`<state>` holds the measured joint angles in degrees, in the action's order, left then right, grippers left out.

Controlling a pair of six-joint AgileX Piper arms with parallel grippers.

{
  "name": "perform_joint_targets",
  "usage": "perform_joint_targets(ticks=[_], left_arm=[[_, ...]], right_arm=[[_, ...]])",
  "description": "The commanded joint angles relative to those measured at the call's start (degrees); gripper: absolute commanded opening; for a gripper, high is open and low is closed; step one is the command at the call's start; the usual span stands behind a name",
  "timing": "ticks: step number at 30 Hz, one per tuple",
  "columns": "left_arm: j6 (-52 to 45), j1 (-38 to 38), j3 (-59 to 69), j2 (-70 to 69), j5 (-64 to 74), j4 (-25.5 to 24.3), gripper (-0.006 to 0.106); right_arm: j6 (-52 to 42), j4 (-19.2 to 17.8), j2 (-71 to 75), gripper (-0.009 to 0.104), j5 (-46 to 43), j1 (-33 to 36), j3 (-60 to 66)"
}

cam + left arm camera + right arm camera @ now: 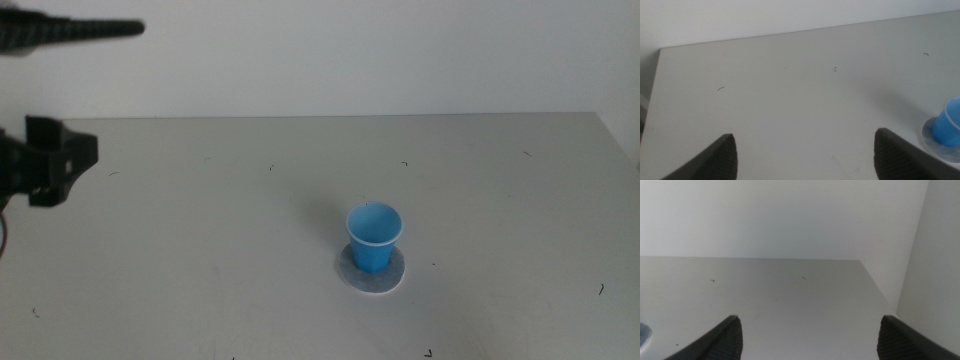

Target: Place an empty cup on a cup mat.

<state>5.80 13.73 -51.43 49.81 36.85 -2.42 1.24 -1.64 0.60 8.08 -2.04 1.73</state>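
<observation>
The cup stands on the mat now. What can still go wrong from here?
The cup stands upright on the cup mat, roughly at its centre, but a knock could push it off. It looks light and may tip easily. The left gripper, open, is moving at the table's left; the right gripper is open too.

We see a pale grey counter [250, 250] flecked with small dark marks, its far edge meeting a plain white wall [380, 50]. Beyond its right corner, a second white wall [935, 255] turns in. Light is soft and even.
</observation>
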Motion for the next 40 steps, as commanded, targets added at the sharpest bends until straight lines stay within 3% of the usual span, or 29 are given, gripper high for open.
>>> perform_joint_targets(ticks=[1,10,21,31,40], left_arm=[[0.10,-2.72,4.34,-5.20,-7.16,1.28,0.105],[0.10,-10.21,27.34,-24.07,-18.99,1.08,0.105],[0.10,-10.84,53.16,-42.04,-44.26,-0.97,0.105],[-0.83,-10.91,52.96,-51.49,-31.20,-1.35,0.105],[-0.89,-10.91,52.96,-51.39,-30.55,-1.35,0.105]], right_arm=[[-0.29,-0.79,1.49,0.094,-4.31,0.03,-0.48],[-0.29,-0.79,1.49,0.094,-4.31,0.03,-0.48],[-0.29,-0.79,1.49,0.094,-4.31,0.03,-0.48],[-0.29,-0.79,1.49,0.094,-4.31,0.03,-0.48],[-0.29,-0.79,1.49,0.094,-4.31,0.03,-0.48]])
